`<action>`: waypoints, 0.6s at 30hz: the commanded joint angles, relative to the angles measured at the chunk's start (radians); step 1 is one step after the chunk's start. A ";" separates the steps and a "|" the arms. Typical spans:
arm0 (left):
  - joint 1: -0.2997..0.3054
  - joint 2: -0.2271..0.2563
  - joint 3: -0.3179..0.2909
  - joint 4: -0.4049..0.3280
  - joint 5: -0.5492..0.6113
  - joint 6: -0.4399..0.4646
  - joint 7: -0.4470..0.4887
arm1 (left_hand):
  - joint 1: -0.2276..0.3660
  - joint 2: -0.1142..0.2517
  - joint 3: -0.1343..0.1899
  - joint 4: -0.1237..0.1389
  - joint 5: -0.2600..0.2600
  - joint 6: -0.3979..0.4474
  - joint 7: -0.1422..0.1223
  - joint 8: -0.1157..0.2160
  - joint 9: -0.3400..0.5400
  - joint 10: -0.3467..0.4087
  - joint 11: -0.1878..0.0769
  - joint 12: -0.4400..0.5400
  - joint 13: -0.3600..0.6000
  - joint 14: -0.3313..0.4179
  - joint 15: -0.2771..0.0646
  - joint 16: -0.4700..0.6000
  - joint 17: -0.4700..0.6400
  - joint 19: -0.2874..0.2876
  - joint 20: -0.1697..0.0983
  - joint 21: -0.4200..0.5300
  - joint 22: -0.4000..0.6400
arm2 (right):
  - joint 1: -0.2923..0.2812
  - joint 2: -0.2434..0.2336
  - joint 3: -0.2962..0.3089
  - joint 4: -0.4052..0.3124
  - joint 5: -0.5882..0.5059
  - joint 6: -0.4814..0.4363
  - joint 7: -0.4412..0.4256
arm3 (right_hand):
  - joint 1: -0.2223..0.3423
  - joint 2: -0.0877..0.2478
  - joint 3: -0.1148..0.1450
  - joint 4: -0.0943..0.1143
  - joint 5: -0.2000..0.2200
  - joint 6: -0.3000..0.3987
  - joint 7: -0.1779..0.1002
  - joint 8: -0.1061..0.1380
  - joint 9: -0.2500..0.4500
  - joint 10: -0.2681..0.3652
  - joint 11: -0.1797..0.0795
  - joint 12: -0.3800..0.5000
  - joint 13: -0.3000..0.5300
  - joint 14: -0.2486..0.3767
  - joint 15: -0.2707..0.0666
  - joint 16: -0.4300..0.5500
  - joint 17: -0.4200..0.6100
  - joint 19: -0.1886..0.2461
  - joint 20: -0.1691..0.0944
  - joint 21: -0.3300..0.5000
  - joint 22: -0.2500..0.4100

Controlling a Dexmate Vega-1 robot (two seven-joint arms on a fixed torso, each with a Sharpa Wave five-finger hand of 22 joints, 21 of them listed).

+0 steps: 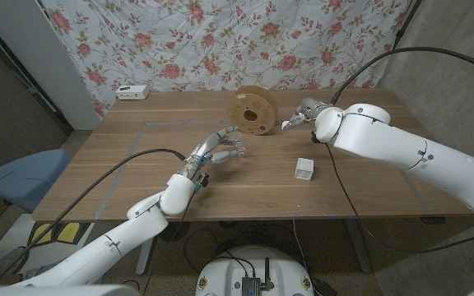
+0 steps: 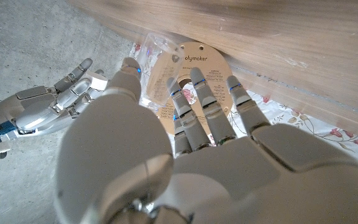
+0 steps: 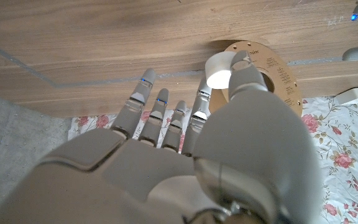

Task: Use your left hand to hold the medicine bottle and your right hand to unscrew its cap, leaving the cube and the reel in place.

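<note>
Two hands are raised over the wooden table (image 1: 122, 177), well apart from each other. The left hand (image 1: 216, 154), above the table's middle, grasps the medicine bottle (image 2: 157, 59) between thumb and fingers; the left wrist view shows it as a clear, thin-walled plastic body with the reel showing through it. Behind it, toward the far edge, the reel (image 1: 253, 112) stands on its rim: a flat round spool of brown card with a printed face and a hole at its hub. Right of that, the right hand (image 1: 301, 117) appears to pinch the cap (image 3: 218, 71), a small smooth white disc, between thumb and fingertip. The cube (image 1: 304, 169), white and matte, sits right of the middle, nearer the front edge.

The cap looks to be already off the bottle, so the unscrewing seems to be done. The next move calls for a steady hold on the bottle and a path for the cap that avoids the reel and cube.
</note>
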 commanded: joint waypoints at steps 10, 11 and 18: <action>-0.044 -0.014 0.026 0.094 -0.011 -0.055 -0.018 | 0.007 0.004 -0.013 0.004 0.004 -0.001 -0.005 -0.003 0.003 -0.006 0.004 0.001 0.002 0.000 -0.144 0.004 -0.001 -0.001 0.014 0.006 0.005 | 0.039 0.050 -0.086 0.085 -0.046 0.006 -0.004 | -0.012 -0.003 -0.010 0.002 0.006 0.018 -0.009 0.002 0.003 0.006 0.006 -0.001 0.000 0.010 -0.005 0.008 0.002 0.024 -0.007 0.014 0.004; -0.047 -0.015 0.029 0.099 -0.011 -0.058 -0.020 | 0.006 0.004 -0.014 0.005 0.004 -0.001 -0.006 -0.003 0.003 -0.006 0.003 0.001 0.002 0.001 -0.144 0.004 -0.001 -0.002 0.014 0.006 0.005 | 0.040 0.052 -0.091 0.087 -0.051 0.010 -0.005 | -0.013 -0.003 -0.010 0.003 0.006 0.018 -0.010 0.002 0.003 0.006 0.005 -0.002 0.000 0.009 -0.005 0.007 0.002 0.024 -0.007 0.014 0.004; -0.063 -0.016 0.038 0.126 -0.019 -0.081 -0.039 | 0.001 0.006 -0.017 0.009 0.004 -0.002 -0.006 -0.004 0.003 -0.012 0.005 0.000 0.002 -0.002 -0.142 0.001 -0.002 -0.013 0.014 0.004 0.005 | 0.038 0.073 -0.111 0.104 -0.075 0.008 -0.013 | -0.019 -0.005 -0.013 0.004 0.006 0.021 -0.013 0.002 0.003 0.009 0.006 -0.001 0.000 0.011 -0.007 0.008 0.002 0.026 -0.007 0.013 0.004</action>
